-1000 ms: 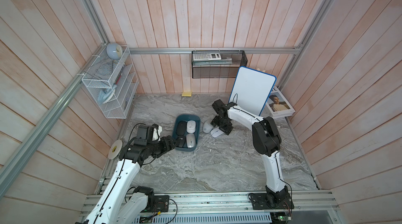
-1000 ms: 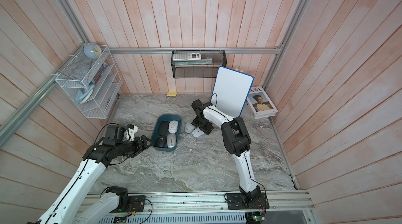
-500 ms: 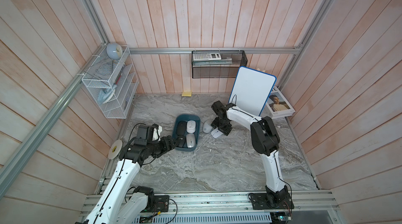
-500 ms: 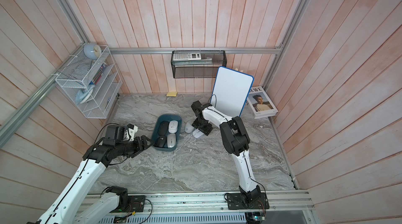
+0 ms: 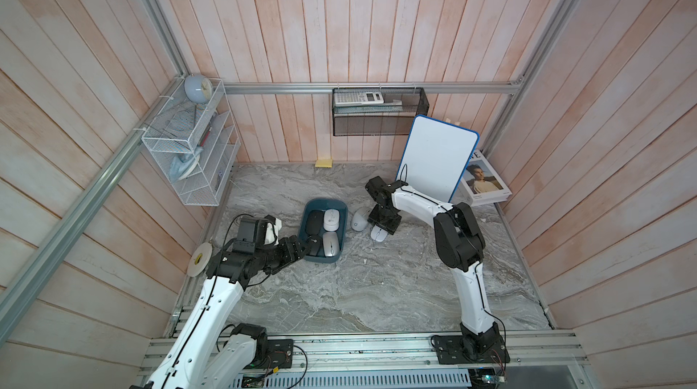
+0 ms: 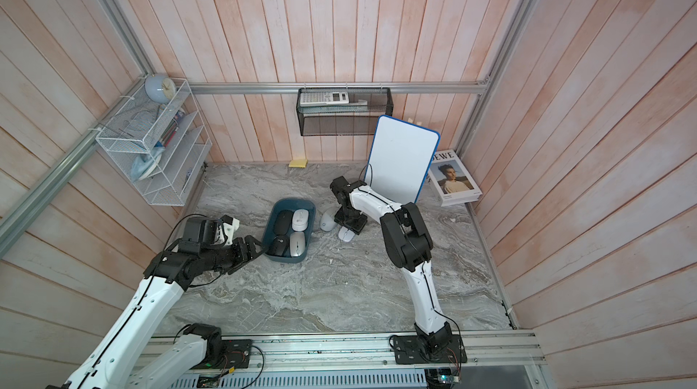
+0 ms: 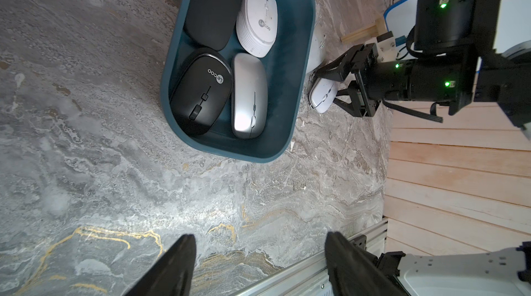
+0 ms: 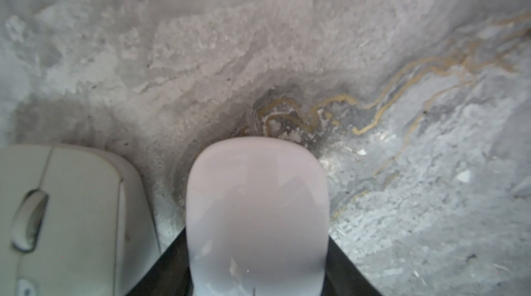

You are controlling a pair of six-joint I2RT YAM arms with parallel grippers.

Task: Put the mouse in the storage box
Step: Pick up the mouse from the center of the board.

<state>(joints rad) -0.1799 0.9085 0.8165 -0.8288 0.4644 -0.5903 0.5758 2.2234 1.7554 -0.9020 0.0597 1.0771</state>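
The storage box (image 5: 319, 258) (image 6: 288, 258), a dark teal bin, stands mid-table with several black, white and silver mice inside (image 7: 253, 156). Two white mice lie on the marble just to its right. My right gripper (image 5: 380, 230) (image 6: 347, 231) reaches down from above and is shut on the nearer white mouse (image 5: 378, 235) (image 6: 344, 235) (image 7: 321, 99). In the right wrist view that mouse (image 8: 257, 208) fills the gap between the black fingers (image 8: 172, 260). The other white mouse (image 5: 360, 219) (image 8: 71, 217) lies right beside it. My left gripper (image 5: 301, 249) (image 7: 260, 251) hovers open and empty at the box's near left corner.
A whiteboard (image 5: 437, 158) stands on a small wooden easel behind the right arm, with a magazine (image 5: 484, 183) beside it. A black mesh basket (image 5: 379, 111) and a white wire rack (image 5: 192, 153) hang on the walls. A tape roll (image 5: 198, 258) sits at the left edge.
My right gripper's jaws have closed from wide open onto the white mouse. The left arm and the box have not moved.
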